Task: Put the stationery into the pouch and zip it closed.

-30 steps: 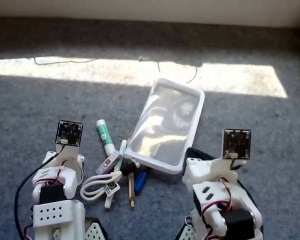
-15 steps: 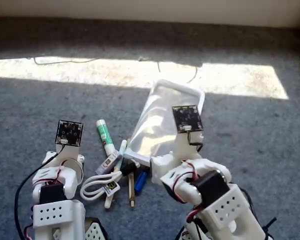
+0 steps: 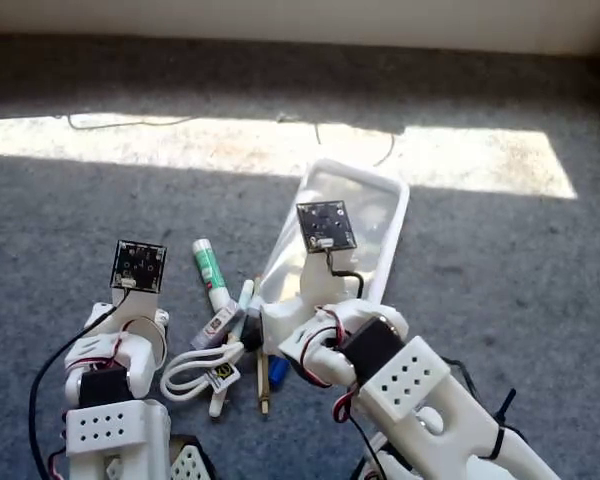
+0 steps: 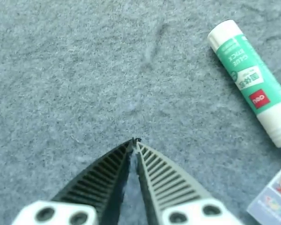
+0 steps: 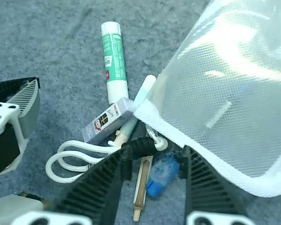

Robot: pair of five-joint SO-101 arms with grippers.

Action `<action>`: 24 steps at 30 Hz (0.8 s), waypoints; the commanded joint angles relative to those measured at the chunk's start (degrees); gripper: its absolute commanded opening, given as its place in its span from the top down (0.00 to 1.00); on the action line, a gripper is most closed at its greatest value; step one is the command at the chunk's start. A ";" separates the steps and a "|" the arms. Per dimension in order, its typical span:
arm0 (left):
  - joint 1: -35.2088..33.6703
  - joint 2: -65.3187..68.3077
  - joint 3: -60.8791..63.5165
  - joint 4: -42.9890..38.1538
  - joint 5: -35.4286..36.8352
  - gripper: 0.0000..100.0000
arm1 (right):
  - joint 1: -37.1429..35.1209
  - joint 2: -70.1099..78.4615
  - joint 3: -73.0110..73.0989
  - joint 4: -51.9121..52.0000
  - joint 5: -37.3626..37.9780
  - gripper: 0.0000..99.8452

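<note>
- Left gripper (image 4: 135,140): fingers together, over carpet (image 4: 61,70) left of the glue stick (image 4: 250,79).
- Right gripper (image 5: 155,152): fingers apart above the stationery (image 5: 131,136), at the pouch's (image 5: 225,93) near-left corner.
- The pouch lies right of the stationery.

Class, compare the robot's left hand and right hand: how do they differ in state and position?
The left hand is shut; the right hand is open. The left hand hangs over bare carpet beside the glue stick; the right hand hangs over the stationery pile at the corner of the pouch. Both have dark ribbed fingers.
</note>
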 commanded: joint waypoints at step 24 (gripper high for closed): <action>-0.66 -0.75 -2.24 0.44 0.53 0.99 | -8.84 28.79 -14.64 -2.07 -15.03 0.83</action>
